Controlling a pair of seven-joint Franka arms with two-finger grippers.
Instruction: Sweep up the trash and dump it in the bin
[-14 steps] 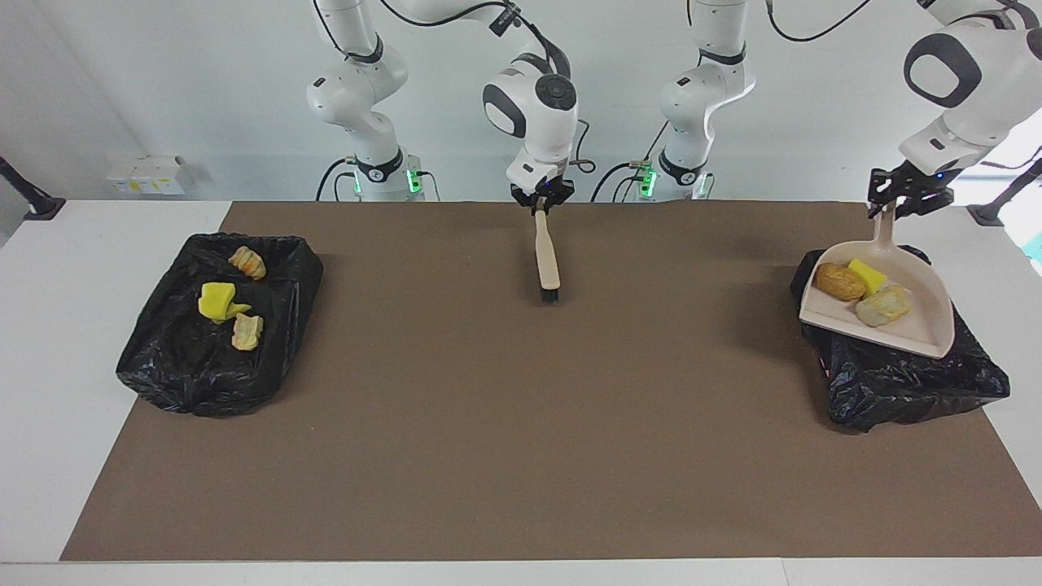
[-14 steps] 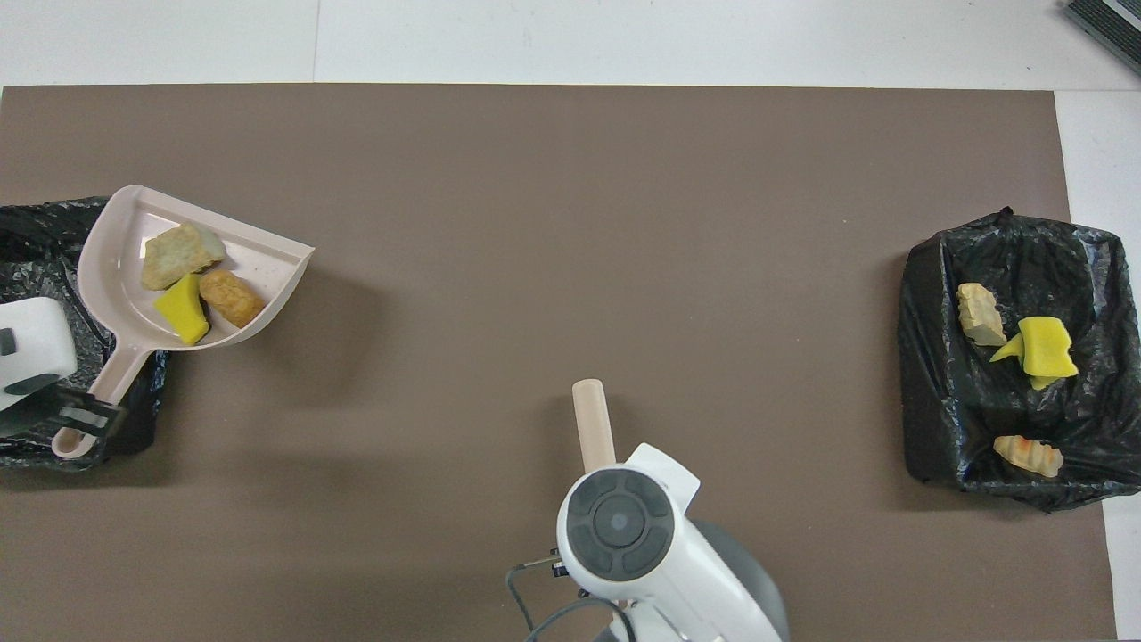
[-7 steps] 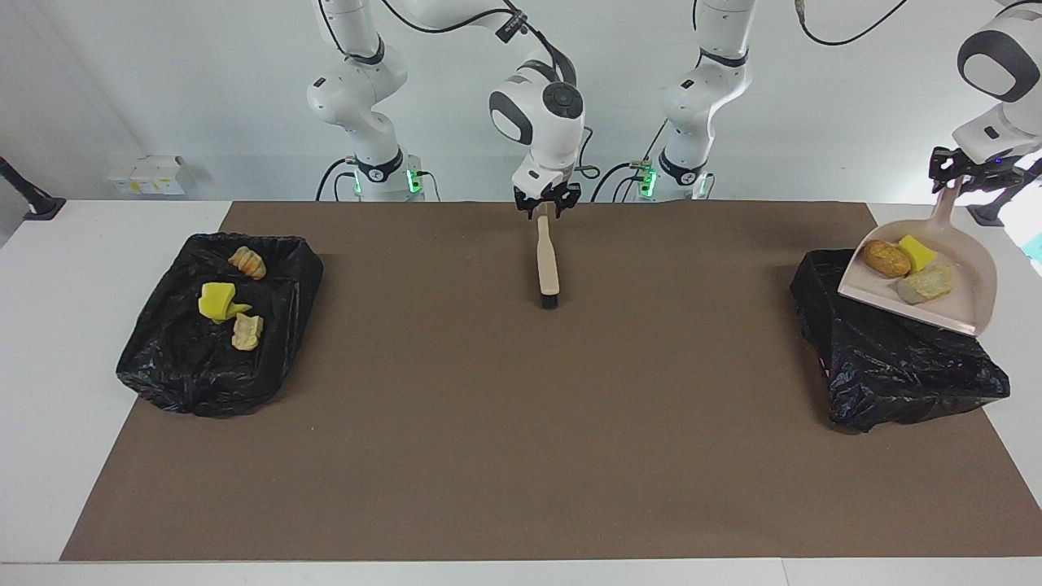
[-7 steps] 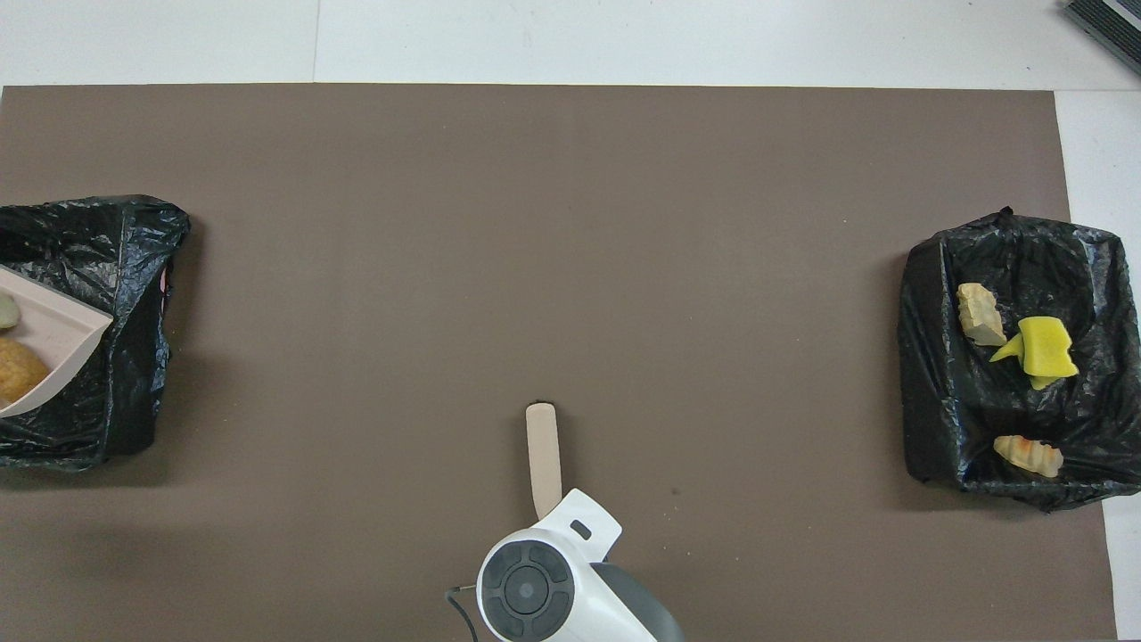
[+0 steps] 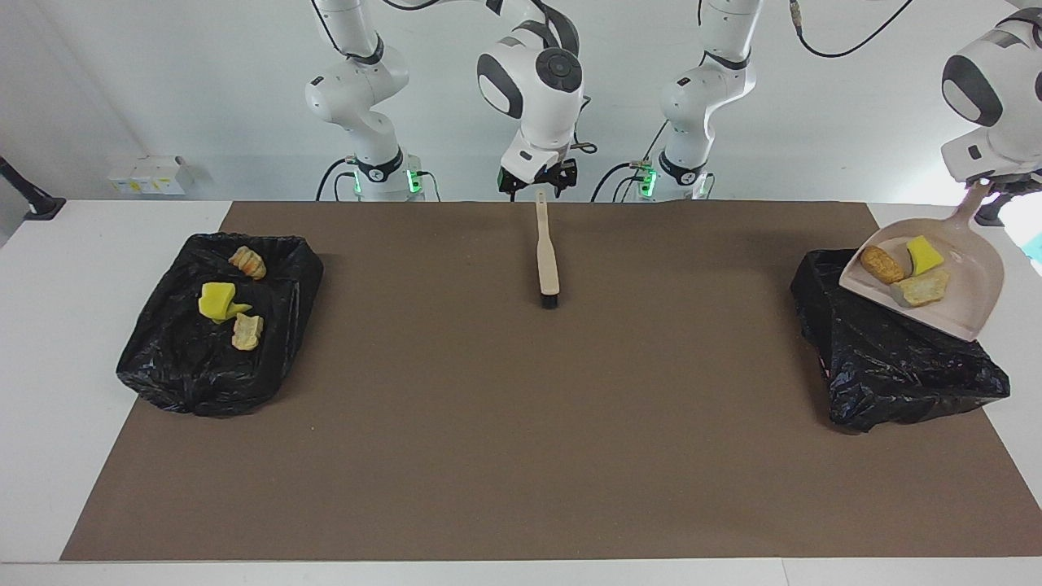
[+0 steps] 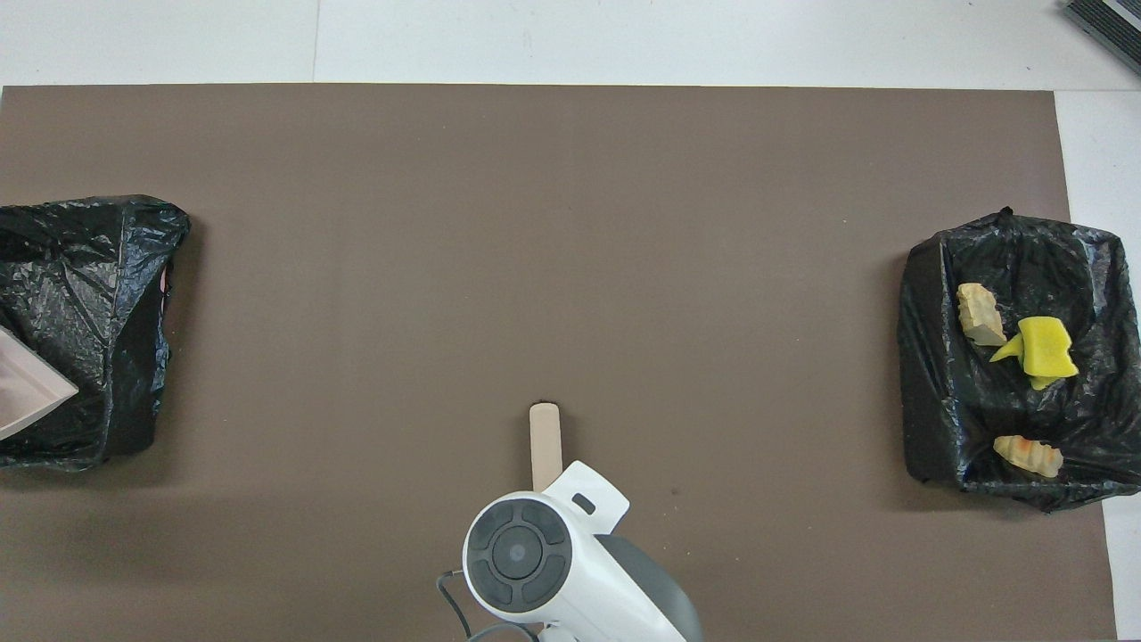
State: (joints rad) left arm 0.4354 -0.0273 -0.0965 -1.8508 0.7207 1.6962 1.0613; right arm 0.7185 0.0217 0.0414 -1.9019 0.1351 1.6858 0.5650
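Note:
The beige dustpan (image 5: 969, 293) hangs tilted over the black-bagged bin (image 5: 895, 366) at the left arm's end. My left gripper (image 5: 995, 182) is shut on its handle. On the pan lie three pieces of trash: a brown lump (image 5: 882, 264), a yellow sponge scrap (image 5: 925, 255) and a pale lump (image 5: 921, 289). Only a corner of the dustpan (image 6: 27, 401) enters the overhead view. The brush (image 5: 546, 252) lies on the mat with its bristles away from the robots. My right gripper (image 5: 537, 181) hovers open well above the handle's end, holding nothing. The brush's head end pokes out from under the right arm.
A second black-bagged bin (image 5: 212, 358) at the right arm's end holds three scraps: an orange lump (image 5: 247, 262), a yellow sponge (image 5: 218, 301) and a tan lump (image 5: 247, 331). The brown mat (image 5: 521, 448) covers most of the table. A small white box (image 5: 151, 173) sits at the table's corner.
The right gripper opened, let go of the brush and lifted off its handle. The left arm raised the loaded dustpan and carried it outward over the bin at its end.

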